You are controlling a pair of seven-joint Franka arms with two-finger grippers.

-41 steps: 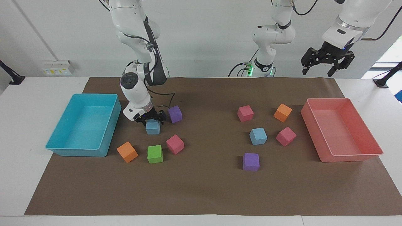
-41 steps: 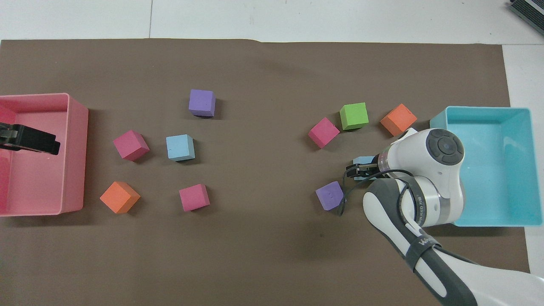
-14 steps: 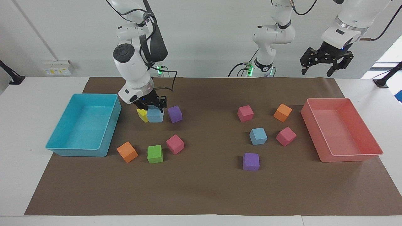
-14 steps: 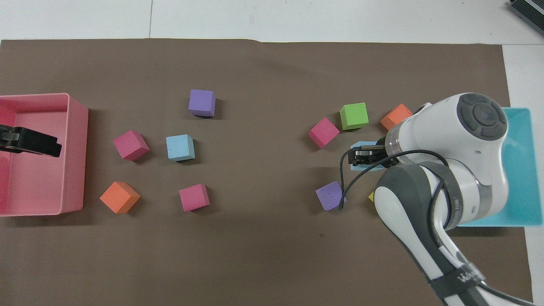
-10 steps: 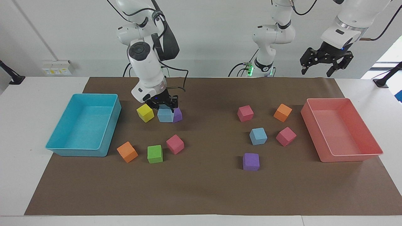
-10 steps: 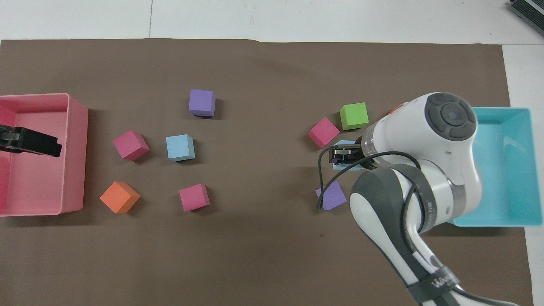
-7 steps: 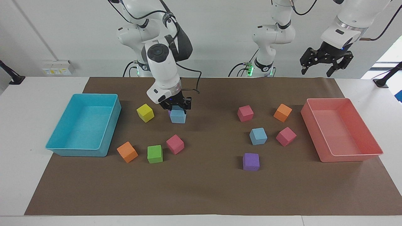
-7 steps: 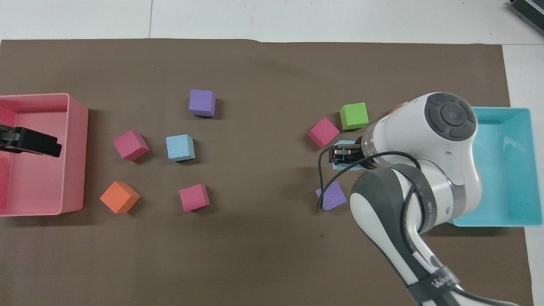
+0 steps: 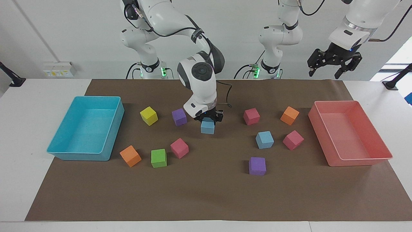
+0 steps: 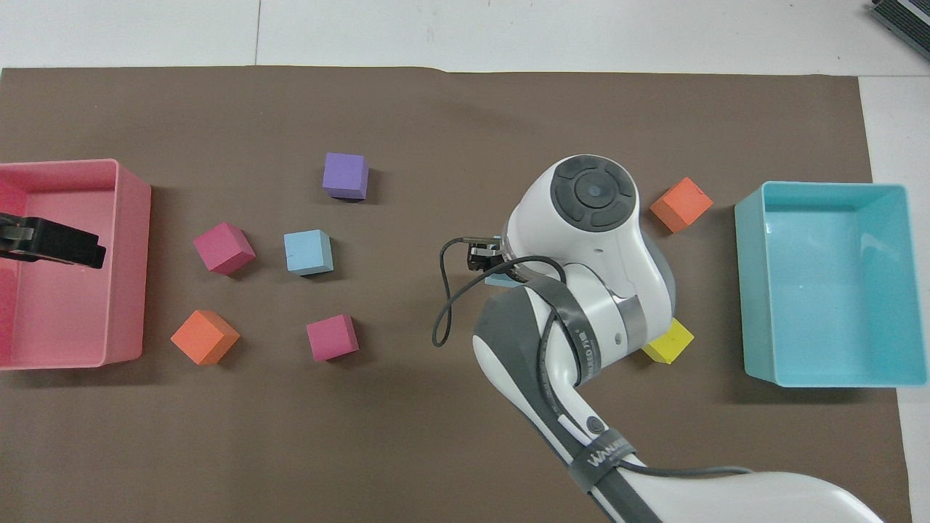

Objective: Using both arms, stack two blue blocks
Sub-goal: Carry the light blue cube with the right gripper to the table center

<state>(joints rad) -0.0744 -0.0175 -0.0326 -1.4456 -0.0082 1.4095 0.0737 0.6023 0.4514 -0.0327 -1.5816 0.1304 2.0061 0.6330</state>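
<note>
My right gripper (image 9: pixel 208 121) is shut on one blue block (image 9: pixel 207 128) and holds it just over the brown mat at the table's middle, between a purple cube and a pink cube. From overhead the right arm hides most of this block (image 10: pixel 500 280) and the right gripper (image 10: pixel 485 258). The other blue block (image 9: pixel 264 140) (image 10: pixel 308 252) rests on the mat toward the left arm's end, among pink, orange and purple cubes. My left gripper (image 9: pixel 333 67) (image 10: pixel 54 245) waits open, high over the pink tray.
A cyan tray (image 9: pixel 66 154) stands at the right arm's end and a pink tray (image 9: pixel 360 161) at the left arm's end. Loose cubes lie around: yellow (image 9: pixel 149 115), purple (image 9: pixel 179 116), pink (image 9: pixel 179 148), green (image 9: pixel 158 158), orange (image 9: pixel 130 156), purple (image 9: pixel 257 166).
The right arm lifted the blue block from beside the cyan tray and carried it toward the table's middle, uncovering the yellow cube. The left arm has not moved.
</note>
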